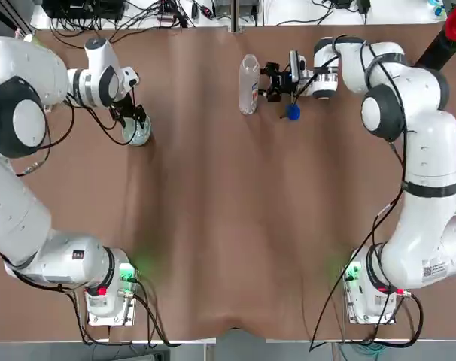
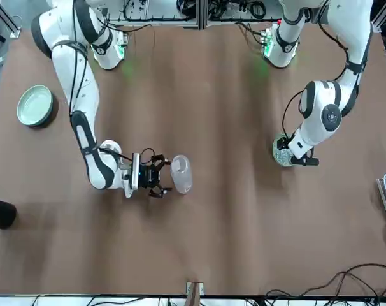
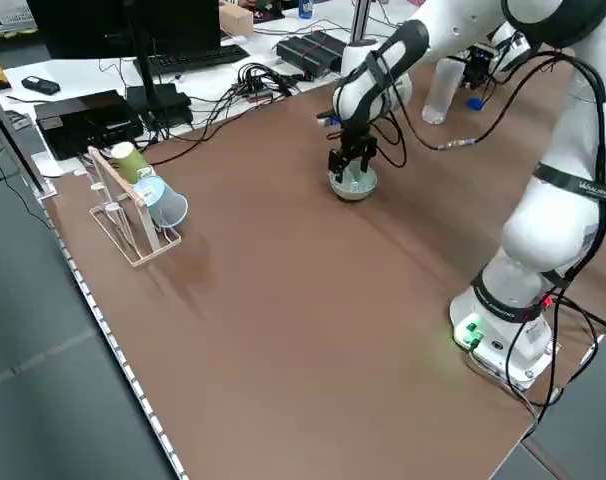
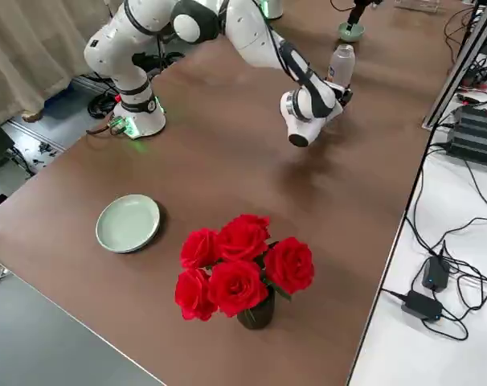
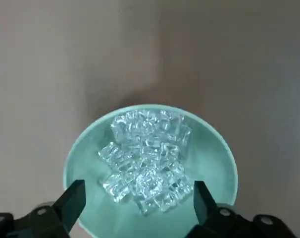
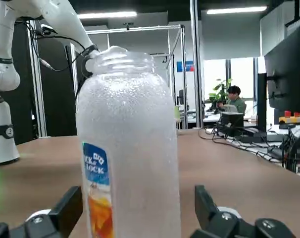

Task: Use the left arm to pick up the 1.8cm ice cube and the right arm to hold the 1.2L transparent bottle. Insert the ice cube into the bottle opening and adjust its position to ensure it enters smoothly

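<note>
Left hand (image 5: 140, 206), spread above the green bowl (image 5: 217, 163) heaped with ice cubes (image 5: 147, 161), may pinch two at once if you close into that pile, while the bottle (image 6: 132, 148), upright on the bench (image 6: 46, 166) between the right hand's (image 6: 140, 210) parted fingers, could tip if nudged.

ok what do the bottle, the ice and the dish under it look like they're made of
Bottle: clear plastic by the look, though glass can't be ruled out; it's see-through, with droplets or frosting on its walls.
Ice: real ice or clear acrylic, can't tell; glassy, sharp-edged cubes.
Dish: probably glazed ceramic, maybe plastic; smooth, opaque pale green with a soft sheen.
</note>
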Available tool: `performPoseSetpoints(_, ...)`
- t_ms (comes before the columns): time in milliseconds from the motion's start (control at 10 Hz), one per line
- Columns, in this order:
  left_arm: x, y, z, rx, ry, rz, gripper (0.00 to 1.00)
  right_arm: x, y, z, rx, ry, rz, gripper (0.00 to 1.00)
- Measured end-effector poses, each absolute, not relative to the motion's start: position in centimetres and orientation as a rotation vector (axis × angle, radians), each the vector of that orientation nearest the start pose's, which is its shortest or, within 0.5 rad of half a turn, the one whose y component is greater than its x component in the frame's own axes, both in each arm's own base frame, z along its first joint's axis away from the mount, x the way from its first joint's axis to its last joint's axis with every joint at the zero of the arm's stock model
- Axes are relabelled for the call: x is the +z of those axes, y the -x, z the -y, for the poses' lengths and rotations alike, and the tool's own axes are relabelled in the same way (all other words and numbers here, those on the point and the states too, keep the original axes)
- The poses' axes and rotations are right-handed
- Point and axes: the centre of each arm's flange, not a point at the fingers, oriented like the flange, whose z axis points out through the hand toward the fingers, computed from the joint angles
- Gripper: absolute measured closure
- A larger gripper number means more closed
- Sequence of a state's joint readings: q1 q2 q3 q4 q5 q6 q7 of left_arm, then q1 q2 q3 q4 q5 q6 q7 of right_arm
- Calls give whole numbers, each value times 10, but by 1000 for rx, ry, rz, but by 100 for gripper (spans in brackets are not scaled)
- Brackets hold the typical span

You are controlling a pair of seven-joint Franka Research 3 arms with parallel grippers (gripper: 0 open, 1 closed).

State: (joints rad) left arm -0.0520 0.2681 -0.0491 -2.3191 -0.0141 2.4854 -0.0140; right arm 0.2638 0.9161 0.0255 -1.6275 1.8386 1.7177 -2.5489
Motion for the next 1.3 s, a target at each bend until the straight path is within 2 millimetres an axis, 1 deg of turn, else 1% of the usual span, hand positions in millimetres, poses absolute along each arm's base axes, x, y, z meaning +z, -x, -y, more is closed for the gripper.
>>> performPoseSetpoints(100,211,-510,52,159,3151,-117,4,113,-610,-277,-1229,1208,1151,0)
performPoseSetpoints(300,203,-509,52,165,3151,-117,4,105,-610,-275,-1236,1225,1166,0)
performPoseSetpoints(700,187,-507,53,178,3152,-119,4,97,-607,-278,-1228,1247,1182,0)
performPoseSetpoints(800,184,-507,54,183,3151,-121,4,97,-608,-279,-1228,1249,1185,0)
performPoseSetpoints(1000,182,-506,55,187,3151,-122,7,98,-607,-284,-1232,1244,1183,0)
performPoseSetpoints(1100,182,-506,55,187,3151,-122,15,99,-607,-288,-1234,1242,1180,0)
performPoseSetpoints(1200,182,-506,55,186,3151,-122,21,99,-606,-291,-1231,1242,1182,0)
performPoseSetpoints(1300,182,-507,54,185,3151,-122,37,99,-605,-293,-1229,1245,1185,0)
